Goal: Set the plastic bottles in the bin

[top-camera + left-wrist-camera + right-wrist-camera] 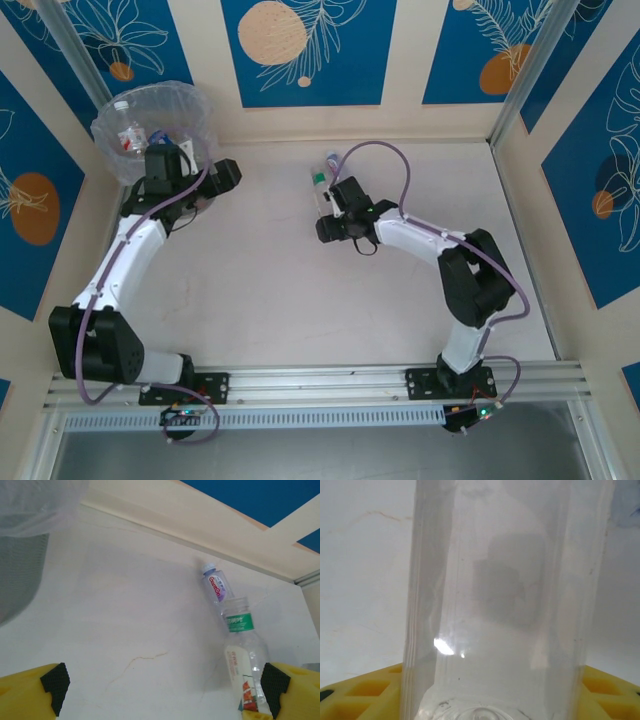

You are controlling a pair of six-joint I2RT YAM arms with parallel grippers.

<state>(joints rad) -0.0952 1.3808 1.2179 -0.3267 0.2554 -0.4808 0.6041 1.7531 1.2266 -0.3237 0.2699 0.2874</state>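
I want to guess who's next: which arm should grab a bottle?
Left. The right gripper has a clear bottle between its fingers; the left gripper sits open by the bin.

Bin (185,92) in far-left corner, bottles (128,132) inside it, two bottles (322,183) mid-table, right claw (326,205) astride the nearer one

a clear plastic bottle (510,605) stands mid-frame, held in the right pincer (492,702), yellow fingers (365,695) against both its sides; pale, faintly cracked tabletop (365,555) behind.
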